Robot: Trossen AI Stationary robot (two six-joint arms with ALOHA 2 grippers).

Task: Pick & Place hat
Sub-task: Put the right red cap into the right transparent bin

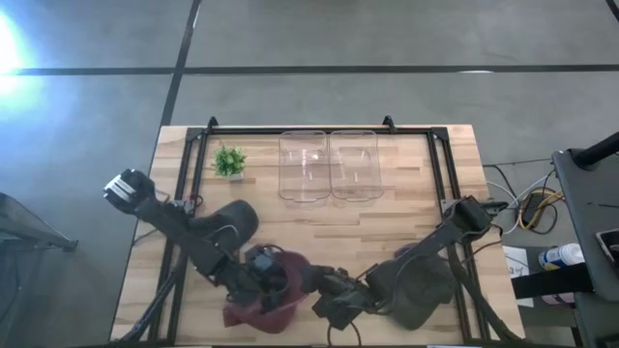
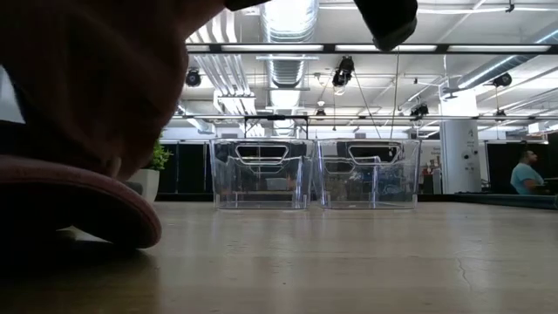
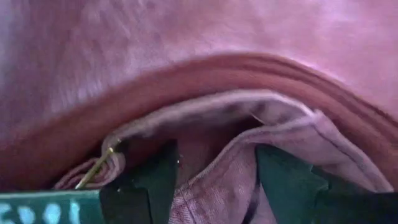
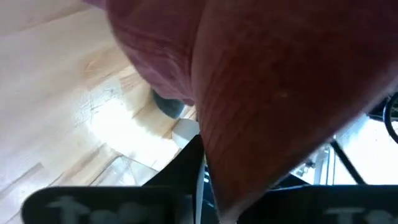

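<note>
Left end effector [image 3: 214, 186] is spread around a fold of the maroon hat [image 1: 276, 295] at the counter's [image 1: 406, 208] near edge, right end effector [image 4: 208, 186] is pinched on its raised cloth edge; both grips probably should be firmed before lifting

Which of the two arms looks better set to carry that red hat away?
Probably left: the left gripper sits right on the maroon hat, fabric between its fingers. The right gripper reaches only its edge.
</note>
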